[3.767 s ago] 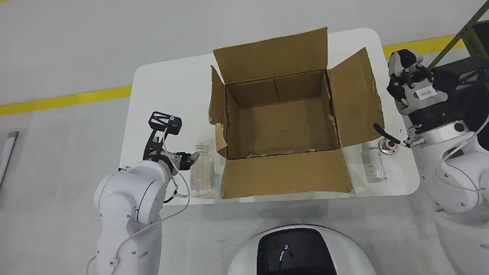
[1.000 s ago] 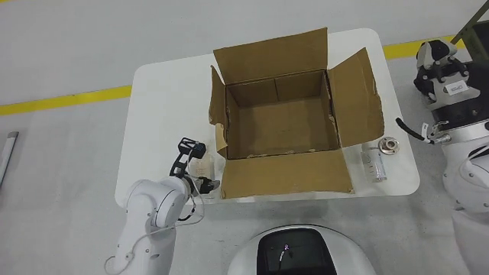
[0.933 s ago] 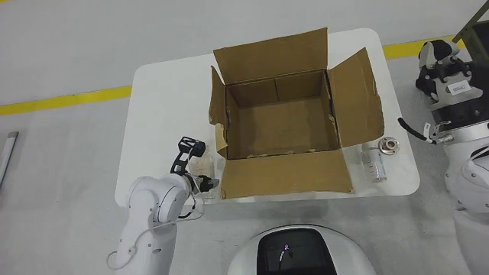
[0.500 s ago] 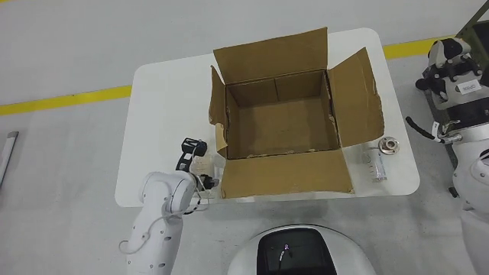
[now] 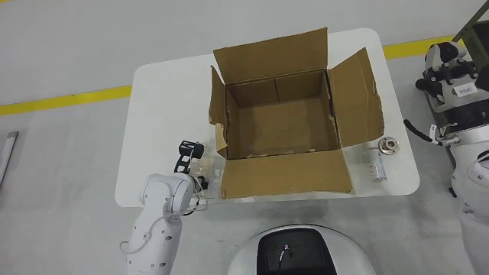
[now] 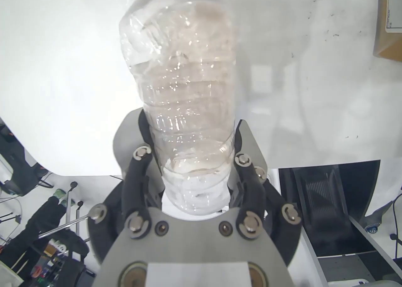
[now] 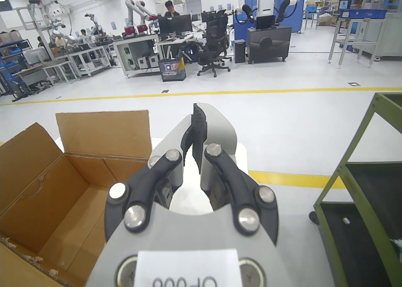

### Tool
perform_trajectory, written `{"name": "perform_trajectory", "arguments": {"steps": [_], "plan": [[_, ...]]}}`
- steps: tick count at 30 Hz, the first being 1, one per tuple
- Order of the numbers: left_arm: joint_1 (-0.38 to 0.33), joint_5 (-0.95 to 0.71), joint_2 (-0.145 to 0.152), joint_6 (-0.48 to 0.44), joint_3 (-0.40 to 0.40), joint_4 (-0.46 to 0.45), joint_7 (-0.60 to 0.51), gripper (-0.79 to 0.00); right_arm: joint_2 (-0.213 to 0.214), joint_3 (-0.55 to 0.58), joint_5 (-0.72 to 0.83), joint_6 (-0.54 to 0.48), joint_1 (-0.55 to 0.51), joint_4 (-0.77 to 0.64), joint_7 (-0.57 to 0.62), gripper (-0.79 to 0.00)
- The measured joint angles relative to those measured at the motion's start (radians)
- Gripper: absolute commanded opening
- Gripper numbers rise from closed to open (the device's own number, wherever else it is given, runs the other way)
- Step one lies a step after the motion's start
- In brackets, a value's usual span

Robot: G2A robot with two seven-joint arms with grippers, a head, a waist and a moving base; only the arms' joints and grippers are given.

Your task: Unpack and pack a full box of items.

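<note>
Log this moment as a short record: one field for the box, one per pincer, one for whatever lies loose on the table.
box: cardboard, open, flaps spread, nothing visible inside
left pincer: closing on a clear bottle, near its base, over the table by the box's near corner on the robot's left
right pincer: shut, empty, off the table's right side
loose items: second bottle lying flat to the right of the box; small round item next to it
</note>
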Motion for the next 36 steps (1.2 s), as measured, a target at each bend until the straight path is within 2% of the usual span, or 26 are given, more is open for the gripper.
{"name": "perform_trajectory", "arguments": {"steps": [5, 14, 17, 21, 28, 33, 36], "plan": [[0.004, -0.005, 0.005, 0.009, -0.031, -0.047, 0.005, -0.785, 0.001, -0.007, 0.001, 0.008, 0.006, 0.002, 0.002, -0.785], [0.004, -0.07, 0.018, -0.006, -0.142, -0.181, 0.007, -0.785, 0.004, -0.02, -0.003, 0.021, 0.027, 0.012, 0.004, -0.785], [-0.011, -0.108, 0.022, 0.007, -0.189, -0.251, 0.009, -0.785, 0.005, -0.024, -0.004, 0.027, 0.035, 0.015, 0.005, -0.785], [-0.077, -0.274, 0.022, 0.068, -0.248, -0.343, -0.018, -0.785, 0.005, -0.029, 0.012, 0.045, 0.044, 0.022, 0.006, -0.785], [-0.235, -0.48, 0.022, 0.102, -0.204, -0.425, -0.058, -0.785, 0.005, -0.019, 0.082, 0.084, 0.061, 0.024, 0.035, -0.785], [-0.337, -0.51, 0.023, 0.112, -0.123, -0.398, -0.045, -0.785, 0.008, -0.009, 0.126, 0.077, 0.068, 0.018, 0.095, -0.785], [-0.379, -0.599, 0.02, 0.133, -0.074, -0.369, -0.037, -0.785, 0.009, -0.005, 0.163, 0.079, 0.065, 0.006, 0.125, -0.785]]}}
